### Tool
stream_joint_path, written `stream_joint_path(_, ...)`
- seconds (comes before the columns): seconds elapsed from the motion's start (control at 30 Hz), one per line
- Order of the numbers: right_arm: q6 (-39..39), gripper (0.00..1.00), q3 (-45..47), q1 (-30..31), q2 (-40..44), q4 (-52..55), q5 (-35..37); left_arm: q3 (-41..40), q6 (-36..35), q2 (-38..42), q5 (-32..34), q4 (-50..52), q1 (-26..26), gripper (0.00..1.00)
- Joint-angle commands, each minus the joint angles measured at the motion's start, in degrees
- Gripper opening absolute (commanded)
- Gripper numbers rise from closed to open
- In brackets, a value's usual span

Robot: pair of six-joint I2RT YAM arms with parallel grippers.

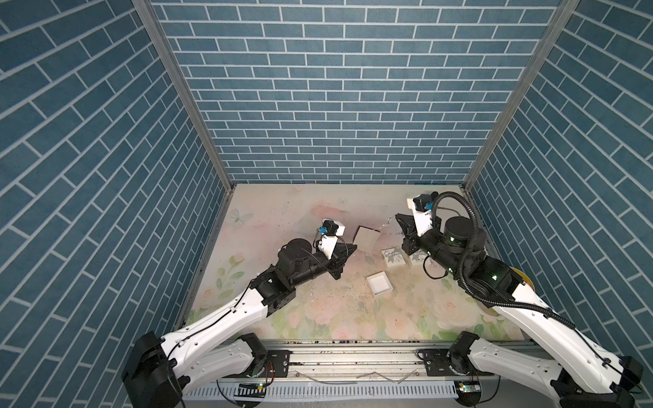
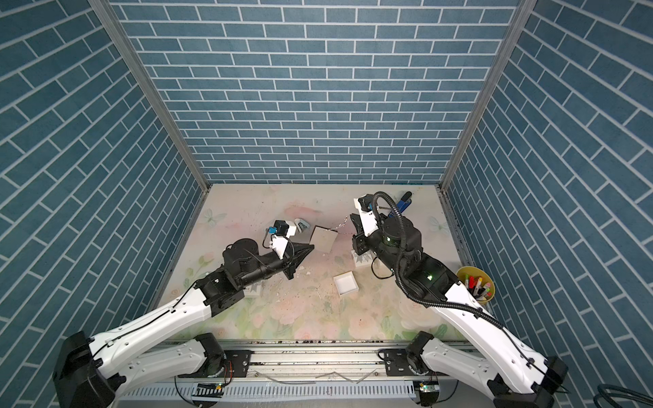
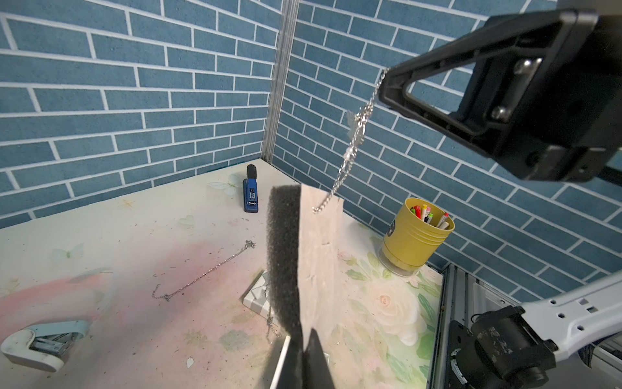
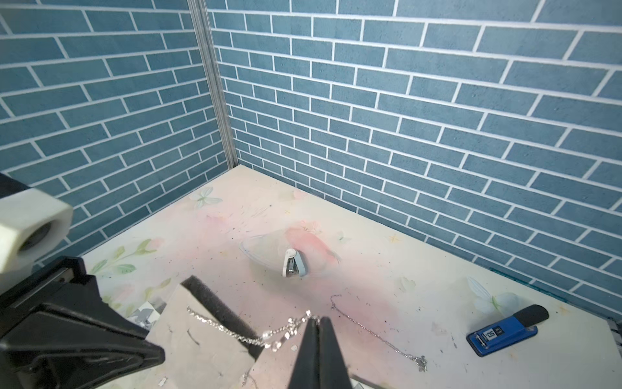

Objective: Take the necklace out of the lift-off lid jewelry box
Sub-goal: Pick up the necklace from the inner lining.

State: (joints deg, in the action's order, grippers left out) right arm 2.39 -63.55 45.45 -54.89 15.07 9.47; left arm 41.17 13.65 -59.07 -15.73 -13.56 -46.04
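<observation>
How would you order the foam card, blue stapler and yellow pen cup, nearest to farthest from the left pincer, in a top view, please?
1. Foam card, clamped in the left pincer itself.
2. Blue stapler, by the back wall.
3. Yellow pen cup, at the table's right edge.

The left arm (image 1: pixel 219 314) extends forward from the front rail, elbow bent, with the forearm angled inward toward centre. The left gripper (image 1: pixel 353 247) points toward the right side. Its jaws are closed on the edge of the insert (image 3: pixel 318 252), which it holds aloft. The right arm (image 1: pixel 530 303) extends forward, its forearm angled inward. The right gripper (image 1: pixel 397 215) is raised and faces the left gripper, jaws closed on the necklace (image 3: pixel 353 148). The gripper tips stand apart.
</observation>
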Motion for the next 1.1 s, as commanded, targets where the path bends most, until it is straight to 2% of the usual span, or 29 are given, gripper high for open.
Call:
stream_joint_path(0.0,-3.54,0.0,-3.42,-0.68,-1.01,2.14,1.01,-0.99,-1.6,-0.07,-1.55,-0.41,0.04,0.0)
stream_joint_path(0.7,-3.18,0.0,-14.38,-3.17,-8.61,6.35,-2.23,-3.96,-3.47,-1.31,-6.43,1.63,0.06,0.0)
stream_joint_path(1.07,-2.14,0.0,-19.27,-4.57,-13.69,9.81,-0.95,-6.04,-3.48,0.65,-7.39,2.25,-0.01,0.0)
